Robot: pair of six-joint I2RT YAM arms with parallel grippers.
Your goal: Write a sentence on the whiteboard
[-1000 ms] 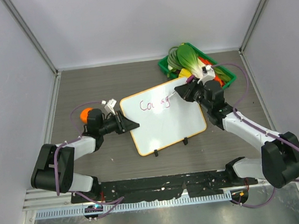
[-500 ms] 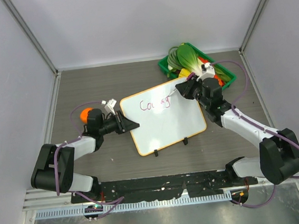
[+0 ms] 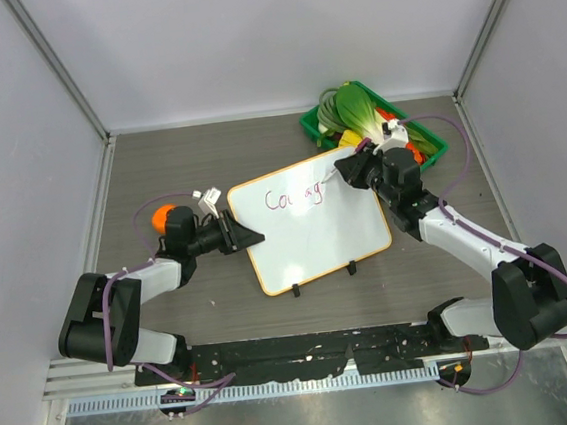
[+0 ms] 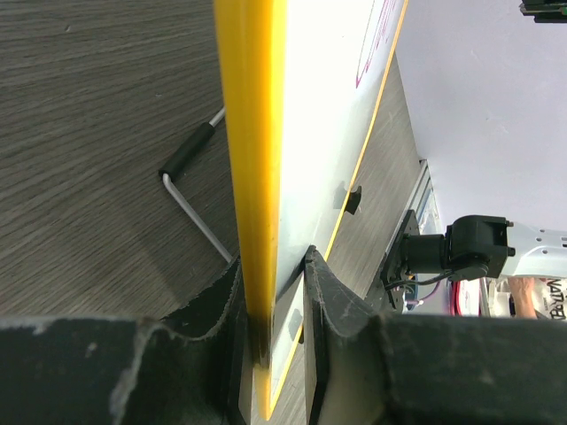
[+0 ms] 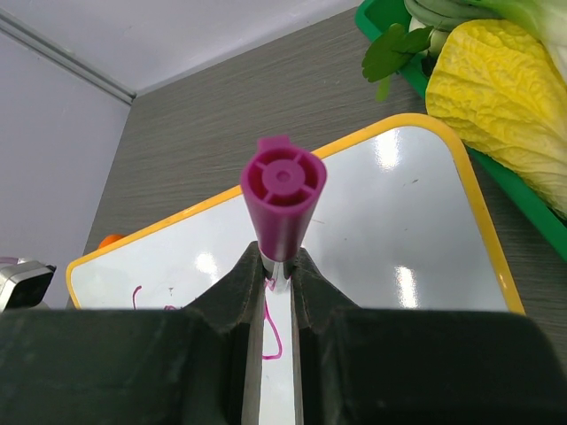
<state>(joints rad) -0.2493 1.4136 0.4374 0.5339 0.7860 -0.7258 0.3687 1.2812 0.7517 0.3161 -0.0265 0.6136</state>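
Whiteboard (image 3: 316, 237) edge pinched by left end effector (image 3: 255, 238); right end effector (image 3: 346, 174) pinches marker (image 5: 282, 202) over it.

We see a glossy white rectangular board (image 5: 372, 230) in a smooth orange-yellow plastic frame (image 4: 252, 177), a matt grey wood-grain tabletop (image 4: 89, 133), and a smooth purple plastic marker (image 5: 282, 199).

Seen from the right wrist, the marker (image 5: 282, 190) shows only its butt end and its tip is hidden behind it. The right gripper (image 5: 276, 266) covers most of the writing (image 5: 270, 341) (a few purple strokes peek out). From above, the letters are big enough to read, but with a gap among them. In the left wrist view, the board (image 4: 252, 159) runs off the top edge.
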